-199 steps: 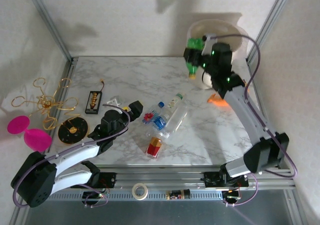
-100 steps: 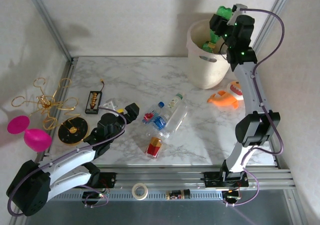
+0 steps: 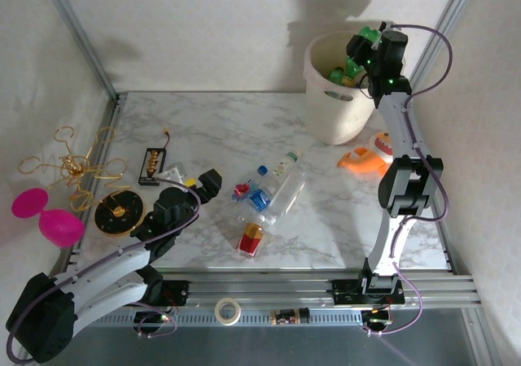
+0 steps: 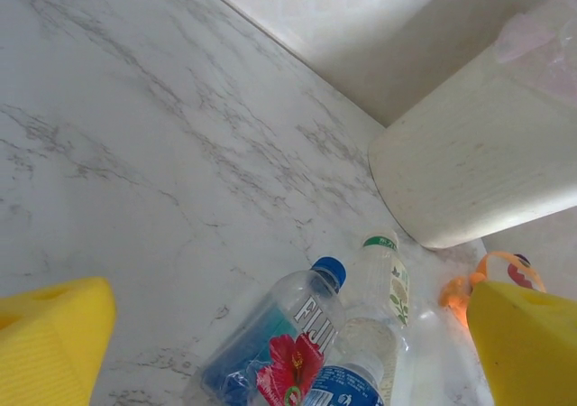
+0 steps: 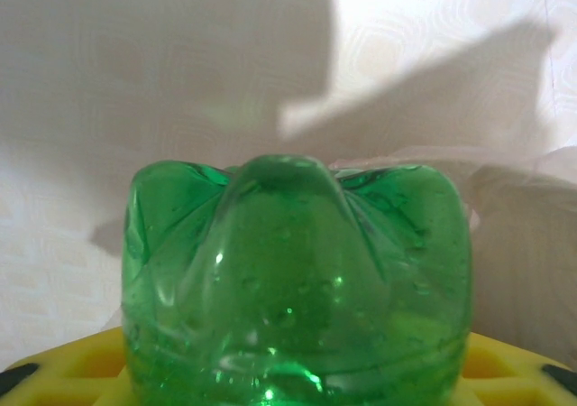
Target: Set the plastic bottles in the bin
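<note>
Over the bin [image 3: 335,114] at one o'clock, the right gripper [image 3: 364,50] clamps a green bottle [image 5: 297,289]; the left gripper [image 3: 195,179] has its jaws apart.

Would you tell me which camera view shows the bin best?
The top view: the whole bin shows there, with its rim, handle slot and a green bottle at its mouth. The left wrist view catches part of its side wall, close up.
</note>
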Action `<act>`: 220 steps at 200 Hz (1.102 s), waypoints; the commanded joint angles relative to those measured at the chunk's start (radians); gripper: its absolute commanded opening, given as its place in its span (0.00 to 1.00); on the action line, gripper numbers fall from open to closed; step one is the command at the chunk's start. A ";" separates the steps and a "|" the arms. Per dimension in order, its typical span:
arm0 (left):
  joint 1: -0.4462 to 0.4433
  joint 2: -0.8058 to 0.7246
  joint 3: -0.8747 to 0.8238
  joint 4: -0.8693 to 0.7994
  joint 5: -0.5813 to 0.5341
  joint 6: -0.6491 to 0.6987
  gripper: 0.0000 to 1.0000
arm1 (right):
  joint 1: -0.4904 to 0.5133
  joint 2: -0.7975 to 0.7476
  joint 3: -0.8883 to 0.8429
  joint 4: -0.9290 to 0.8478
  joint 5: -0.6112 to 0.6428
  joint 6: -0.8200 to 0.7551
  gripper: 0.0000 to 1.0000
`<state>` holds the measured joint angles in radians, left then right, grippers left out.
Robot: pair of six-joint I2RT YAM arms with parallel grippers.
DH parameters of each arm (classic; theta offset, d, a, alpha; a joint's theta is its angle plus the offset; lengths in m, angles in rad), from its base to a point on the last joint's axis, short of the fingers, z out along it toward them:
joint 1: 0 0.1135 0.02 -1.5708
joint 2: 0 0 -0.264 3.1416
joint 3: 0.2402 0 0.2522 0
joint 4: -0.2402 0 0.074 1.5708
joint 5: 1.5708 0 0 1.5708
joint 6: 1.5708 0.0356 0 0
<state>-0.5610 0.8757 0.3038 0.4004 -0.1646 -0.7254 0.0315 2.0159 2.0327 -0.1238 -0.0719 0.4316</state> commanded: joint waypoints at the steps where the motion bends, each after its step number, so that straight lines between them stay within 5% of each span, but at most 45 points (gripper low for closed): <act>1: 0.011 -0.031 -0.018 -0.026 -0.034 0.012 1.00 | 0.003 0.012 0.063 -0.002 0.013 0.008 0.60; 69: 0.012 -0.043 -0.023 -0.021 -0.029 0.000 1.00 | 0.002 -0.003 0.103 -0.029 -0.020 -0.008 0.98; 137: 0.012 -0.043 -0.016 -0.015 0.035 0.001 1.00 | 0.020 -0.109 0.027 -0.059 -0.075 -0.039 0.99; 220: -0.091 -0.039 0.042 -0.224 0.140 0.077 1.00 | 0.231 -0.436 -0.406 0.041 0.116 -0.146 0.99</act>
<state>-0.6060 0.8448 0.2989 0.2844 -0.0582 -0.6903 0.2138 1.6703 1.7401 -0.1516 -0.0586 0.3195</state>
